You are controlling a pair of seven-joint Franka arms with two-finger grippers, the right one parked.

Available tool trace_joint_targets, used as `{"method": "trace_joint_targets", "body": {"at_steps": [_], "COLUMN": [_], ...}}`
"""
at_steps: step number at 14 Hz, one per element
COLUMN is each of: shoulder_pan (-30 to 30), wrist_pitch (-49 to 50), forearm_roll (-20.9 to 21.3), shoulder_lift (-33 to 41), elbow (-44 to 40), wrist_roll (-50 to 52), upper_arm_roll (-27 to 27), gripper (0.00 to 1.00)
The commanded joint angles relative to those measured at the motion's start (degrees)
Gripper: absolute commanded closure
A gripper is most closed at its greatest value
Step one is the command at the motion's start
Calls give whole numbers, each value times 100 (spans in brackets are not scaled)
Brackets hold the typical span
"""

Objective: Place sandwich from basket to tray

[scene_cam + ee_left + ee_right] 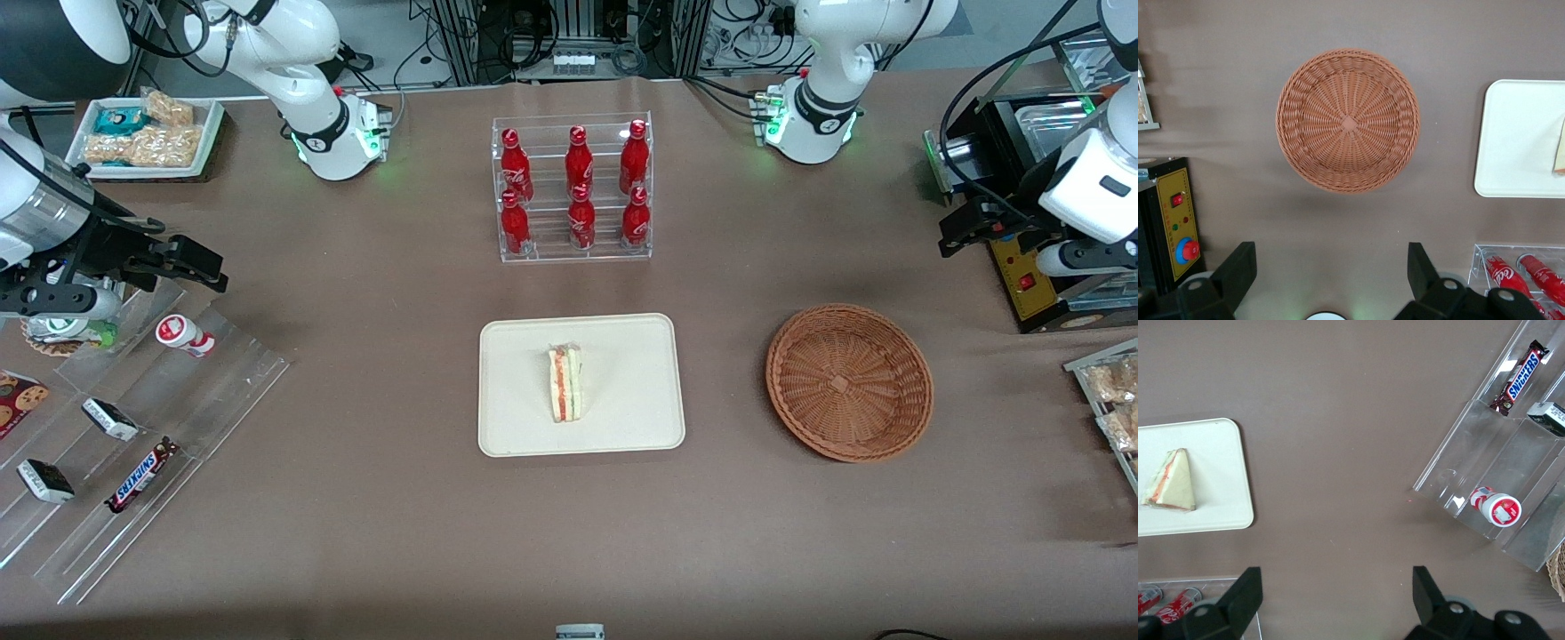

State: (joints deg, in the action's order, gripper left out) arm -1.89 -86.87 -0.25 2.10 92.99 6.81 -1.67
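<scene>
Brown table (373,533) — sandwich (564,383) on tray (622,427), basket (849,382) bare, pincer (1331,273) released, high above it.

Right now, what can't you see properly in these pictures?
- Sandwich on the tray: the left wrist view's edge cuts most of it off.
- Box with red buttons: partly cut off there too.
- Snack bags at the working arm's end: the front view's edge cuts them.
- Gripper, open above the empty basket: only its fingers show.

"SNICKERS" on candy bar (140,476) in clear stepped rack (233,373); Coca-Cola script on red bottles (579,187).
</scene>
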Motion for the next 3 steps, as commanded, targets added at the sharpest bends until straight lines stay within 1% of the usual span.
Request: {"method": "trace_joint_targets", "body": {"at_steps": [1,3], "shoulder_pan": [66,57], "wrist_pitch": [118,91], "forearm_roll": [-89,-89], "shoulder_lift": [-16,-34], "elbow": [-9,-1], "wrist_roll": [-127,-127], "upper_arm_roll": [-35,-35], "gripper": [0,0]}}
